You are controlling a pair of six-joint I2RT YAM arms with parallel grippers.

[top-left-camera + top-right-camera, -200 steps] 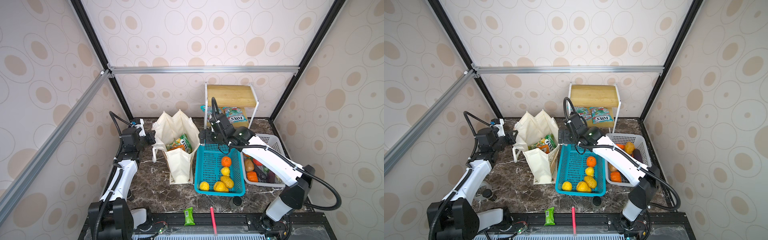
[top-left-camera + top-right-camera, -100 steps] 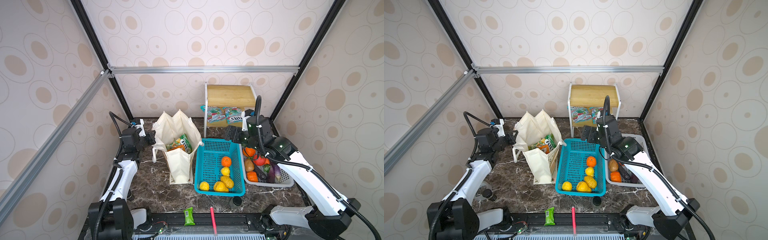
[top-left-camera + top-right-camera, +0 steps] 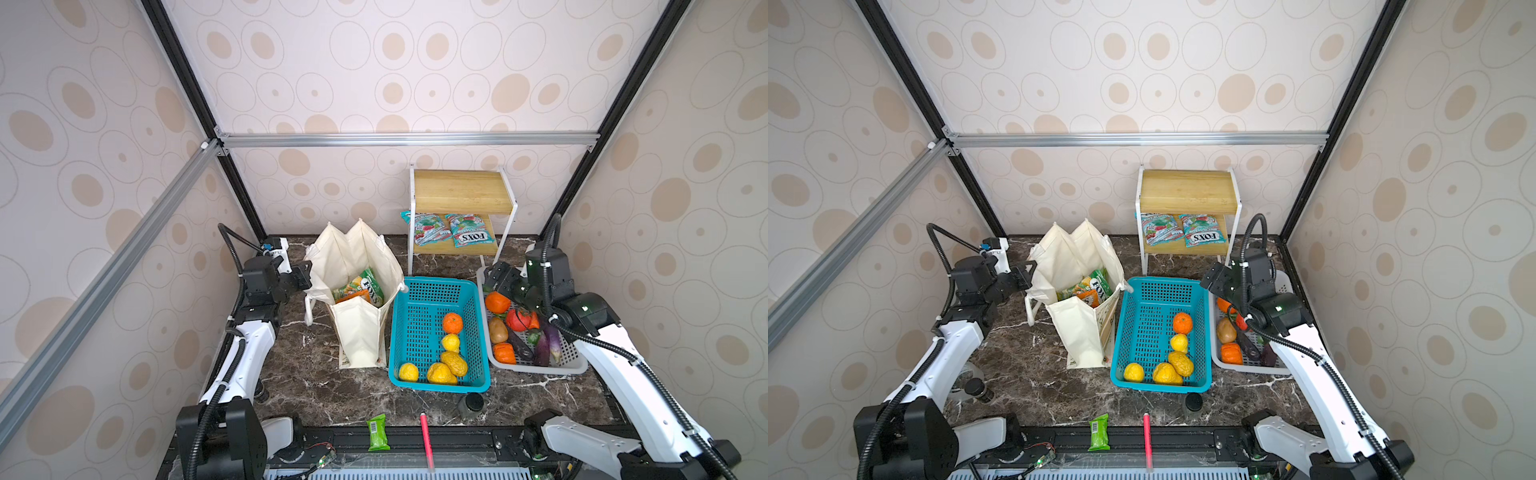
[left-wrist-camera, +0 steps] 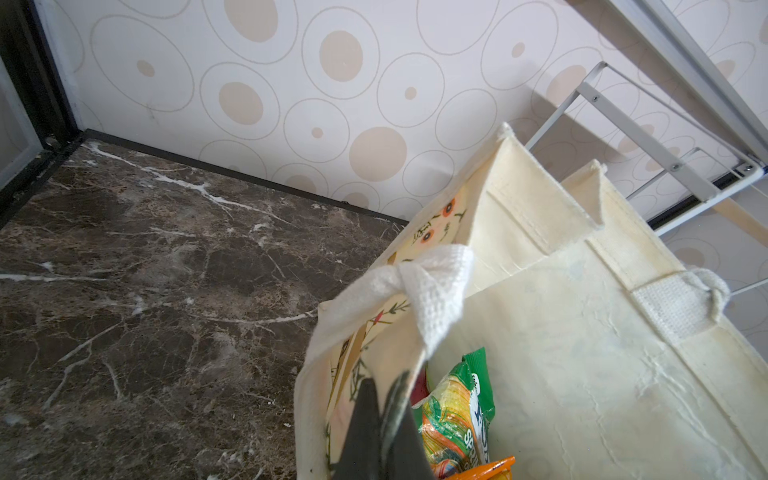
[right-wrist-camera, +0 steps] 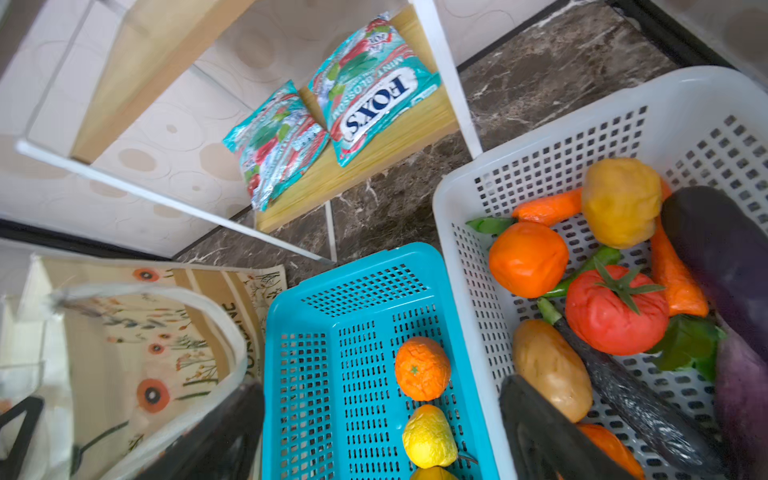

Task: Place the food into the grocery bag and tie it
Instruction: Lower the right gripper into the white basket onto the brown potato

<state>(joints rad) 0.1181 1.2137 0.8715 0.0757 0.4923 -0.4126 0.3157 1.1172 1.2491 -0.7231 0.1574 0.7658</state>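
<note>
the grocery bag [image 3: 357,266] is pinched at its rim by the closed left gripper [image 3: 305,274]; well apart from the bag, food [image 3: 497,302] is seen below the right gripper [image 3: 498,279], jaws parted and empty.

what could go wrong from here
1. The left gripper pinches only the rim of the grocery bag; a slip could let the mouth sag shut.
2. The right gripper is open by the white basket, where the tomato and eggplant lie pressed among other produce; it may catch two or knock one out.
</note>
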